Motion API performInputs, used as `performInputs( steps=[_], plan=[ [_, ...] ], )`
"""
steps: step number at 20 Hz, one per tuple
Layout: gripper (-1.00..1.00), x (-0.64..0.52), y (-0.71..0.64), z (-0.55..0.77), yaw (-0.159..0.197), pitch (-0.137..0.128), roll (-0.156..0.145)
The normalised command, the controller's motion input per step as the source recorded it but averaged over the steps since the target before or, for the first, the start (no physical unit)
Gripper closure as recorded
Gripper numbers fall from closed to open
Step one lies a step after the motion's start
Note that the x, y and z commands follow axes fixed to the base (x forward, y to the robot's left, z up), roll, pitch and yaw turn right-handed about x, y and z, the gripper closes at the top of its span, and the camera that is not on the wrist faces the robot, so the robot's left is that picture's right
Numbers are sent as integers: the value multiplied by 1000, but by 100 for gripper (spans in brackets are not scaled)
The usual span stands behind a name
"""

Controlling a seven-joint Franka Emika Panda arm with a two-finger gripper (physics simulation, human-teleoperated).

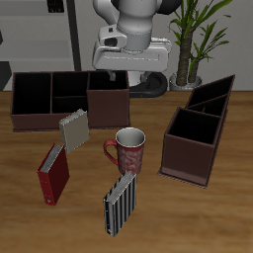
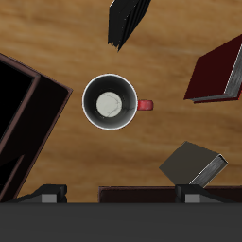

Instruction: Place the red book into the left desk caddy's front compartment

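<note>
Table (image 1: 227,212) w/ two caddies. Wide low caddy (image 1: 69,97) at back, ~10 o'clock from the mug. The right desk caddy (image 1: 198,133), slanted walls, sits ~3 o'clock of the mug; its compartments look empty from exterior view.

Arm above back-centre, gripper (image 1: 128,61) high over table, holding nothing. Fingers barely show at the frame edge in wrist view, spread apart.

The red book (image 1: 54,174) stands tilted near front edge, ~8 o'clock from the mug, well apart from target caddy. Also in wrist view (image 2: 219,71).

Mug (image 1: 128,148) approx. centre, directly under wrist cam (image 2: 111,101). Striped book (image 1: 121,203) at ~6 o'clock of the mug; grey book (image 1: 74,128) at ~10 o'clock.

Risks (judgement):
- Carry path from the red book to caddy passes the grey book; low transit would clip it.
- Thin, leaning book: off-centre pinch could tip it flat.
- Grey book close by; wrong pick possible.
- Caddy walls: book edge may catch on rim at insertion.
</note>
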Motion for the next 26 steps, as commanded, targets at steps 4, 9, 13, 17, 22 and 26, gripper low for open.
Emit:
performInputs(
  steps=[4, 9, 13, 17, 22, 26],
  plan=[
    [-100, 79, 77, -56, -19, 7, 26],
    [-100, 97, -50, -30, 30, 2, 11],
    [-100, 198, -214, 46, 106, 8, 74],
    [-100, 263, -474, -43, 2, 31, 71],
    [-100, 232, -502, -28, 28, 1, -17],
    [-100, 169, -378, -47, -3, 11, -2]
  ],
)
